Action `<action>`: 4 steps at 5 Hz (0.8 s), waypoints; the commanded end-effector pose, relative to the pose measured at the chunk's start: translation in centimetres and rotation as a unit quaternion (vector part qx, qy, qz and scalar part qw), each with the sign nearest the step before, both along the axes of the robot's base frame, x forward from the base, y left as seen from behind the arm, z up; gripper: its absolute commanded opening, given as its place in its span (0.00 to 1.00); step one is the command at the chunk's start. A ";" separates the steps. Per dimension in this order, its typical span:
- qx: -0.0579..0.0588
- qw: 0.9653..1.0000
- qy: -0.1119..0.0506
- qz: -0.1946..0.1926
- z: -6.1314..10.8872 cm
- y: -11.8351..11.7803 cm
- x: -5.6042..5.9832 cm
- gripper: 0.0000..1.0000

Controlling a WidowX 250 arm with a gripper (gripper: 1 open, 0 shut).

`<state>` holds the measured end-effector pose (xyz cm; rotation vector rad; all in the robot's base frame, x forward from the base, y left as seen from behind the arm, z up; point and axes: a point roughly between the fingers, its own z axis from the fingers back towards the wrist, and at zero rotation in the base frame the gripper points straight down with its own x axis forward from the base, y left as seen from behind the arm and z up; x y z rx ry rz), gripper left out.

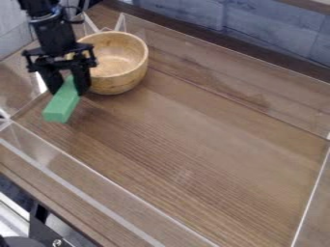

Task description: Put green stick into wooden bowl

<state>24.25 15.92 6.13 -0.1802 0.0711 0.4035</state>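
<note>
The green stick (61, 104) is a bright green block that hangs tilted just above the wooden tabletop at the left, its upper end between the black fingers. My gripper (65, 89) is shut on that upper end. The wooden bowl (111, 61), round and light tan with a thick rim, stands just right of and behind the gripper, and its hollow holds nothing. The arm rises out of view at the top left.
Clear plastic walls (77, 188) fence the wooden table (206, 135) on the front, left and right sides. A dark counter edge runs along the back right.
</note>
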 end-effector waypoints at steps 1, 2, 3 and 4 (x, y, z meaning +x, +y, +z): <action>0.027 0.999 -0.036 0.008 2.1 1.0 0.6 0.00; 0.027 0.999 -0.036 0.018 1.6 1.5 0.4 0.00; 0.028 0.997 -0.034 0.058 1.8 1.6 1.0 0.00; 0.029 0.994 -0.032 0.097 1.9 1.8 1.6 0.00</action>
